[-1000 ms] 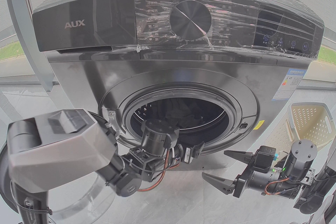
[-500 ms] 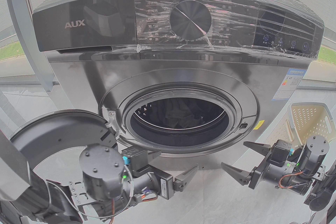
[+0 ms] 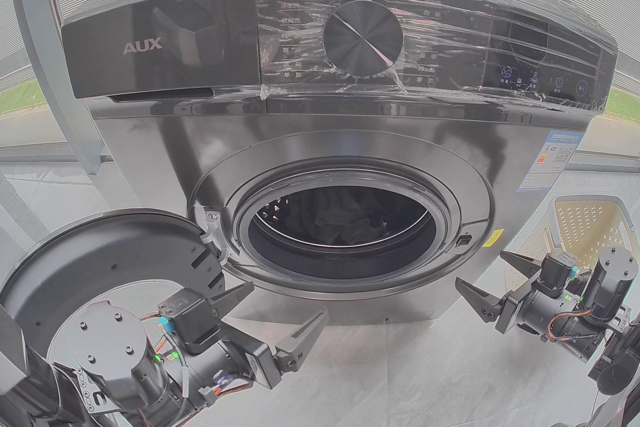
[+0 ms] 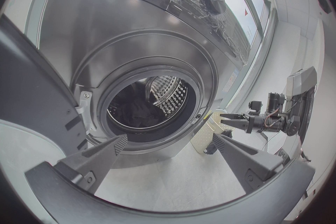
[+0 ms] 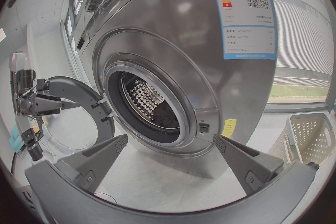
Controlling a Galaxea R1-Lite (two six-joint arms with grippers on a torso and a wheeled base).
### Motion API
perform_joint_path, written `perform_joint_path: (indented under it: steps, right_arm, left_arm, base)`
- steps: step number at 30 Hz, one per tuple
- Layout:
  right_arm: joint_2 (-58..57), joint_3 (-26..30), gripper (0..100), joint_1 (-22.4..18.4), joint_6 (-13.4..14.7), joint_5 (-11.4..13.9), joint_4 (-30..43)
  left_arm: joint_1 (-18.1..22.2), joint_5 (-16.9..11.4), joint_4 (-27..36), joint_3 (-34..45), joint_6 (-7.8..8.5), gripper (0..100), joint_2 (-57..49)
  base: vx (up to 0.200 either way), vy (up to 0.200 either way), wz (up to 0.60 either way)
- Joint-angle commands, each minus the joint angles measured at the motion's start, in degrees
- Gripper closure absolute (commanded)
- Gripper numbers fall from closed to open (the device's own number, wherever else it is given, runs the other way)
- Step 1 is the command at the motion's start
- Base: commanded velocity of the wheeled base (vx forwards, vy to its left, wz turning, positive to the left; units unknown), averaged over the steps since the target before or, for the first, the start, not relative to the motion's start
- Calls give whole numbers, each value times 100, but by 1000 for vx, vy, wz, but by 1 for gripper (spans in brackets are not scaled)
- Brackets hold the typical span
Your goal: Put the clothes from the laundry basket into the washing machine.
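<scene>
The grey washing machine stands with its round door swung open to the left. Dark clothes lie inside the drum, also seen past the rim. My left gripper hangs open and empty low in front of the door, below and left of the drum mouth. My right gripper is open and empty at the lower right of the machine, beside the cream laundry basket. The basket's inside is largely hidden.
Grey floor lies free between the two grippers in front of the machine. The open door takes up the space at the left. A control panel with a dial runs along the top. Windows lie behind.
The left arm has drawn back from the drum mouth, up and to the left, its gripper open. The right gripper has shifted right and slightly up, nearer the basket.
</scene>
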Motion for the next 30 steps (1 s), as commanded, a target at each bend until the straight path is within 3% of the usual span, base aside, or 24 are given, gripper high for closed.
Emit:
perform_joint_path:
  steps: [1, 3, 8, 13, 16, 24, 25, 27, 30]
  right_arm:
    - [-42, 42, 0, -104, 0, -17, -6]
    - [-50, 112, 0, -104, 0, -43, -15]
    - [-147, 121, 0, -86, -9, -271, 21]
    - [-235, 121, 0, -33, -9, -315, 38]
    - [-393, 121, 0, 19, -9, -447, 205]
    - [-1615, 121, 0, 19, -194, -474, 1734]
    - [-1975, 121, 0, -7, -176, -518, 2139]
    - [-2142, 121, 0, -25, -159, -588, 2306]
    - [-3083, 121, 0, -33, -27, -922, 3316]
  left_arm:
    - [34, 40, -146, 355, 104, 0, -20]
    - [77, 49, -225, 373, 175, 0, -47]
    - [403, 102, -374, 575, 553, 0, -73]
    - [411, 260, -735, 777, 623, 0, -73]
    - [411, 304, -946, 1049, 781, 0, -108]
    - [403, 550, -928, 1058, 878, 0, -442]
    - [411, 568, -928, 1058, 983, 0, -583]
    - [411, 568, -919, 1058, 1019, 0, -697]
    - [491, 568, -823, 1058, 1098, 0, -1330]
  base:
    - [-200, 0, 0]
    - [-200, 0, 0]
    - [-200, 0, 0]
    - [-160, 0, 0]
    - [0, 0, 0]
    - [-150, 0, 0]
    - [-200, 0, 0]
    - [-200, 0, 0]
    - [0, 0, 0]
